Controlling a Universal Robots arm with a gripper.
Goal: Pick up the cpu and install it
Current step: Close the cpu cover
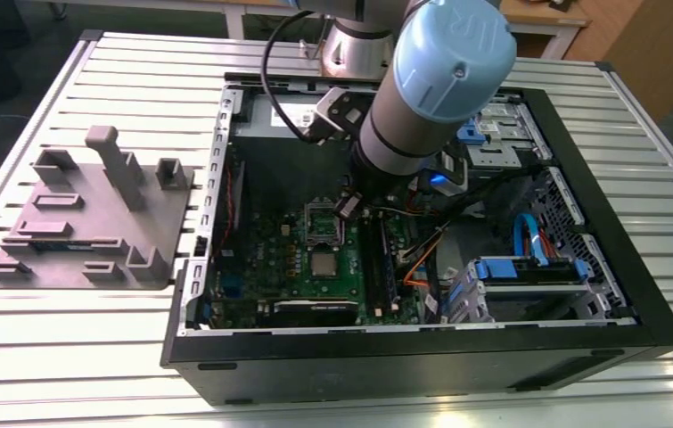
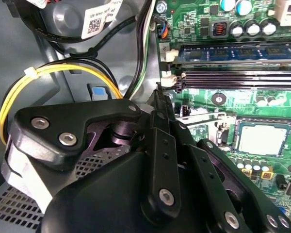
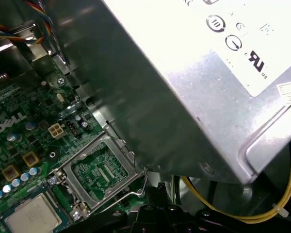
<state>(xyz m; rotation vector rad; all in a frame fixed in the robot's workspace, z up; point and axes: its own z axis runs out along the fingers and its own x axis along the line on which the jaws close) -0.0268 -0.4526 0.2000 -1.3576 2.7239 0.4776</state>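
On the exterior view's left, a grey holder block (image 1: 84, 218) sits on the slatted metal table (image 1: 27, 357). Next to it, toward the right, is an open black computer case (image 1: 431, 357) with a green board (image 1: 300, 259) lying flat inside.

The cpu (image 1: 325, 264) is a small silver square sitting in the open socket, just below its flipped-up metal lid as the exterior view shows it. In the second wrist view the cpu (image 2: 262, 139) sits flat inside a dark frame. In the first wrist view the cpu (image 3: 31, 217) sits in the open socket (image 3: 98, 172), whose metal lid is flipped up.

The robot arm (image 1: 438, 80) reaches down into the case, and the gripper (image 1: 349, 205) hangs just above the socket, close to the cpu but maybe not touching it. Its jaws are together.

A big grey power box (image 3: 194, 92) sits near the socket, with yellow wires (image 3: 242, 213) under it.
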